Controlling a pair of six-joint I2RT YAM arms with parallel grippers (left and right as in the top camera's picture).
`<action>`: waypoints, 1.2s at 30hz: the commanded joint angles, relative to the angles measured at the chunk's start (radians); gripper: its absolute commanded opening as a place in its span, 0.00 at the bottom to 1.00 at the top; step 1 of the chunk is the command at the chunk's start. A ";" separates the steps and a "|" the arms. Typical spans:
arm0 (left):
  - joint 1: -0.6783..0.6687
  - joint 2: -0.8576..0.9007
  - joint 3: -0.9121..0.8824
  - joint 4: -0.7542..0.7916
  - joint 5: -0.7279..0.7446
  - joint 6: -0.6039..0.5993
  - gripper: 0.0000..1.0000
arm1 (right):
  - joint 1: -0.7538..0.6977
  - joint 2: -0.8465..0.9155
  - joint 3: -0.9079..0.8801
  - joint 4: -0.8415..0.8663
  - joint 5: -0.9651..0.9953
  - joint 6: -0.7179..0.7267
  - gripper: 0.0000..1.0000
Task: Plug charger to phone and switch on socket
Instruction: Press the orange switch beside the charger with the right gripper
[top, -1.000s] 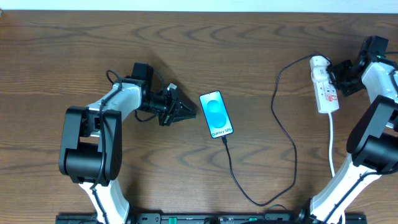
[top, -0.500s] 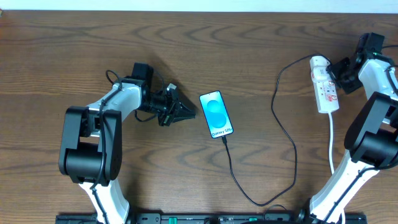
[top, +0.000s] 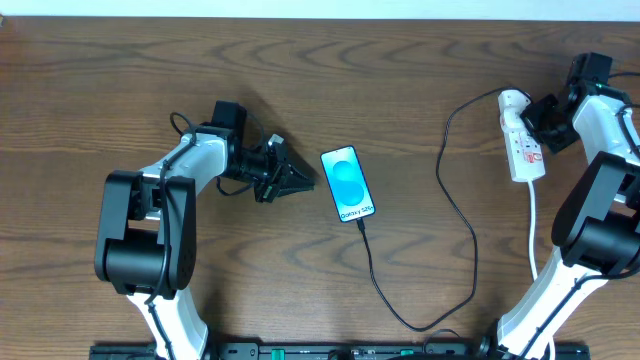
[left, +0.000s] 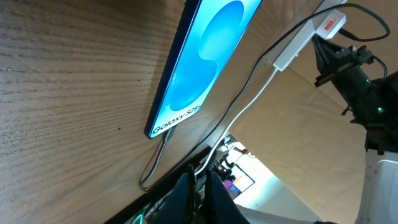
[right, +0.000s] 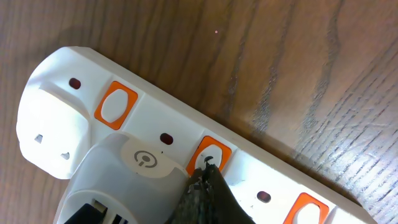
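Overhead: phone lies flat just ahead of left claw, not touching. Its long axis runs crosswise to the claw, connector end toward robot base. Left claw fingers together, gripping nothing. Charger leaves phone's near end, loops wide, then climbs to socket. Socket's long axis approx. parallel to phone's; right claw is at its side, nr round end.

L wrist: lit phone ahead of tips, socket far beyond.

R wrist: claw tips together, touching orange switch; pale plug just left.
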 joint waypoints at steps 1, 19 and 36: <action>0.005 -0.021 0.007 -0.002 -0.006 0.010 0.07 | 0.048 -0.024 -0.006 0.014 -0.128 0.002 0.01; 0.005 -0.021 0.006 -0.002 -0.012 0.010 0.08 | 0.076 0.164 -0.006 -0.001 -0.289 -0.126 0.01; 0.005 -0.021 0.007 -0.003 -0.012 0.010 0.08 | 0.049 0.162 0.122 -0.153 -0.285 -0.174 0.01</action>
